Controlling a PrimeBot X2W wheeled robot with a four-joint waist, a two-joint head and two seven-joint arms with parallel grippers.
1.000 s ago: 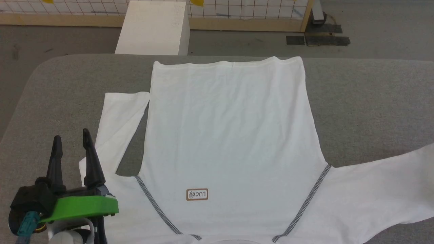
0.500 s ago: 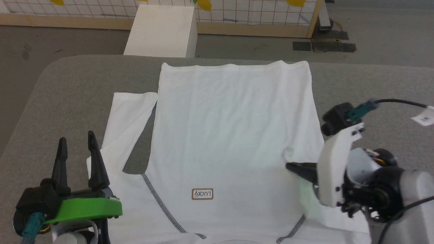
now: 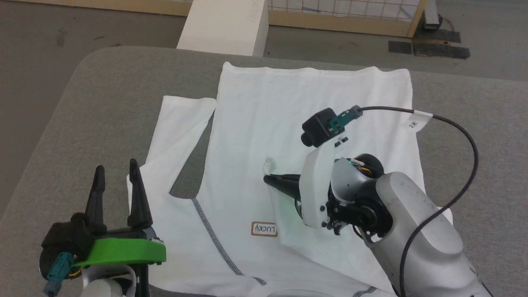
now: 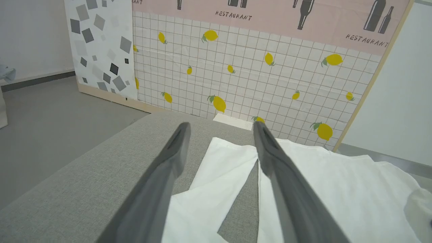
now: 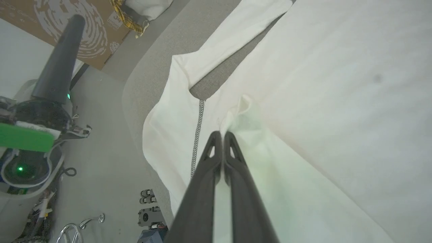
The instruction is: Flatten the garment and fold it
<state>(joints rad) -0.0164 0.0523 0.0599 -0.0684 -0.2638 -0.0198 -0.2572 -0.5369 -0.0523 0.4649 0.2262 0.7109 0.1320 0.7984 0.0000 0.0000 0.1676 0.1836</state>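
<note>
The garment (image 3: 288,103), a white long-sleeved shirt, lies spread on the grey table (image 3: 103,103) with its "LUCKY" patch (image 3: 264,229) facing me. My right gripper (image 3: 268,178) is shut on the end of the shirt's right sleeve (image 3: 297,243), holding it over the middle of the shirt's body. In the right wrist view the shut fingers (image 5: 219,135) pinch a bunched fold of the garment (image 5: 337,84). My left gripper (image 3: 116,167) stands open at the lower left, high above the left sleeve (image 3: 177,123). The left wrist view shows its gripper (image 4: 221,126) spread over that sleeve (image 4: 219,168).
A white rigid box (image 3: 225,24) stands on the floor behind the table's far edge. A tiled panel with lemon prints (image 4: 253,77) rises beyond it. The table's rounded left corner (image 3: 82,66) is near my left arm. Black cable (image 3: 462,136) loops off the right wrist.
My right gripper has travelled left across the shirt with the sleeve, laying it over the body. The head camera has shifted. The left gripper stays open in place.
</note>
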